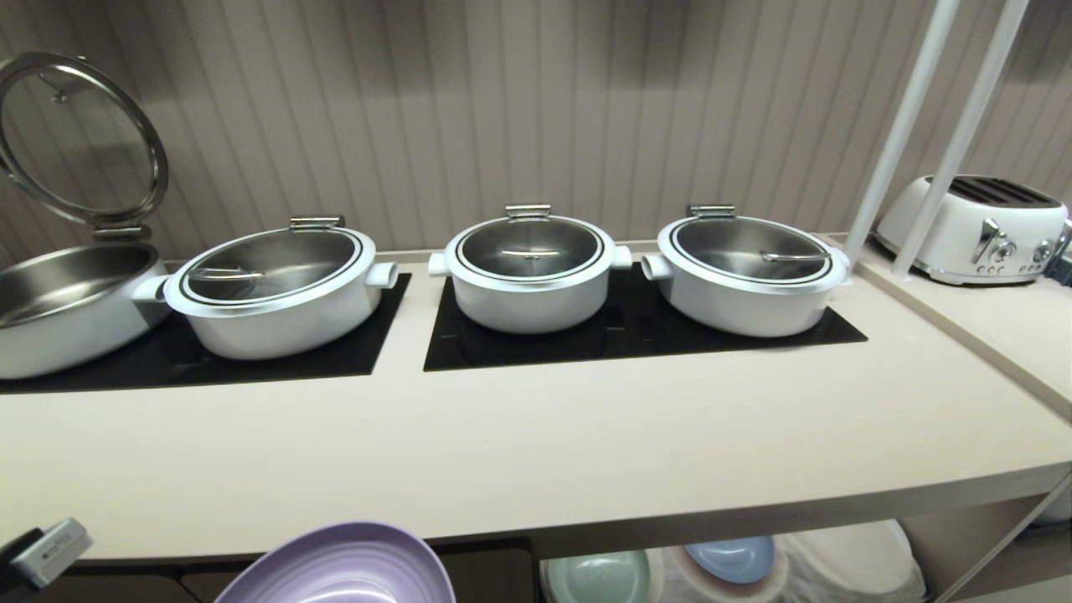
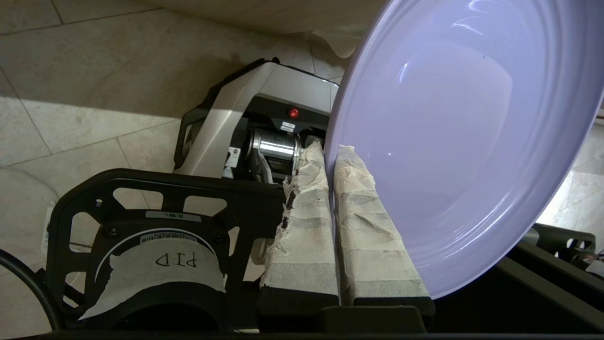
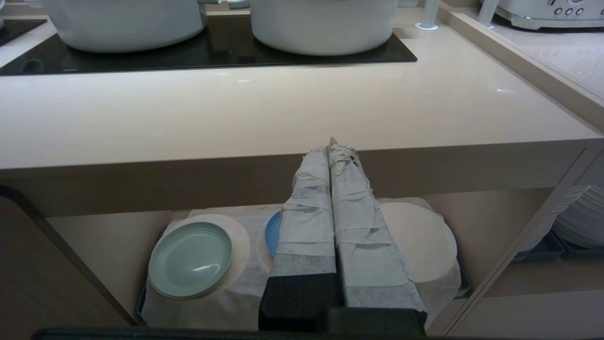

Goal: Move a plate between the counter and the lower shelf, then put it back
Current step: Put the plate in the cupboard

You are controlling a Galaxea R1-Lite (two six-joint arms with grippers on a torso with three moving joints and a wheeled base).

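A: Where's the plate rn?

B: Clear of the counter, just below and in front of its front edge, toward the left. It's pinched by the rim in the left end effector, one taped finger on each face. Not on the counter, not on the lower shelf.

A: Why an edge grip?

B: A flat plate gives nothing else to grab, I'd say. It hangs tilted, so a slip is the risk. Tape on the fingers prob adds friction.

A: Right arm?

B: The right end effector is clenched on nothing, fingers pressed together, parked just in front of the counter edge. Looks idle.

A: What does each cam give you?

B: Head view shows only the plate's top arc under the counter edge, plus the counter w/ its pots and a toaster off to the right. No grip visible there. Left wrist view is the only one showing the pinch on the rim, w/ the floor beyond. Right wrist view alone shows the shelf under the counter properly: a green plate and a blue plate lying on a white cloth.
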